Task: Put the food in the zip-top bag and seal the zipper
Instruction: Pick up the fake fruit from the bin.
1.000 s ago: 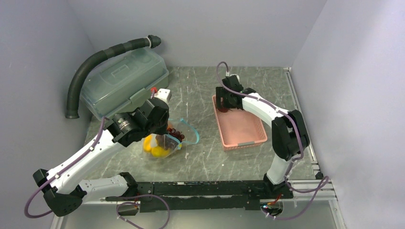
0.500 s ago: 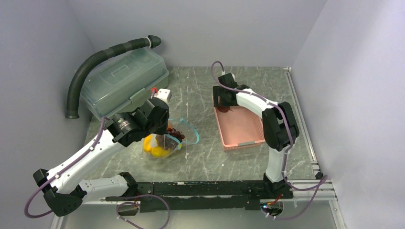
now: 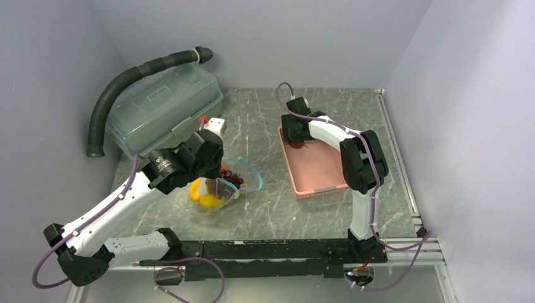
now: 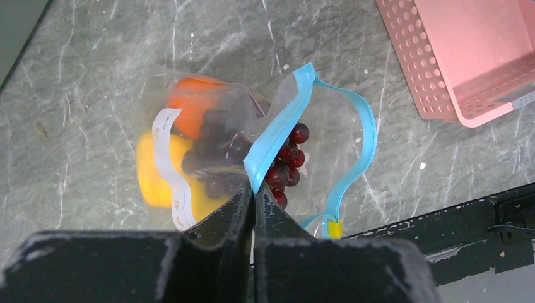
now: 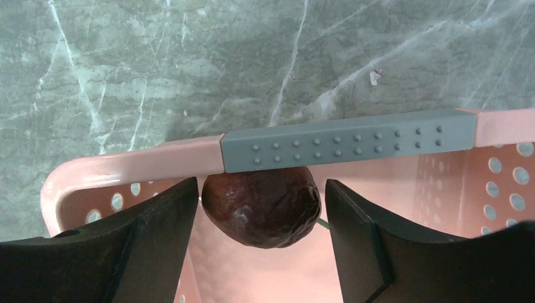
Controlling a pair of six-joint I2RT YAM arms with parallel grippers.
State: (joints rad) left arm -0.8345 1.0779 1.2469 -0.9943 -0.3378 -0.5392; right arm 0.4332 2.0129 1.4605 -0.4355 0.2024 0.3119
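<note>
The clear zip-top bag [image 4: 214, 120] hangs open from my left gripper [image 4: 254, 189], which is shut on the teal zipper strip [image 4: 277, 132] at the near side of the mouth. Inside the bag are the orange [image 4: 192, 104], a yellow piece [image 4: 154, 180] and the purple grape bunch [image 4: 287, 164]. In the top view the bag [image 3: 221, 189] sits left of centre under the left gripper [image 3: 217, 180]. My right gripper [image 5: 262, 211] is open, its fingers on either side of the dark reddish round fruit [image 5: 262, 202] in the far corner of the pink basket [image 5: 126, 167], not touching it.
The pink basket [image 3: 318, 167] lies right of centre, with a grey handle bar [image 5: 347, 148] on its far rim. A green-grey lidded box [image 3: 164, 110] and a black hose [image 3: 126, 79] are at the back left. A small white block [image 3: 216, 124] in front of the box is part of my left wrist.
My right arm has swung its elbow left and the gripper has shifted slightly left at the basket's far end. The left arm and the bag have not moved.
</note>
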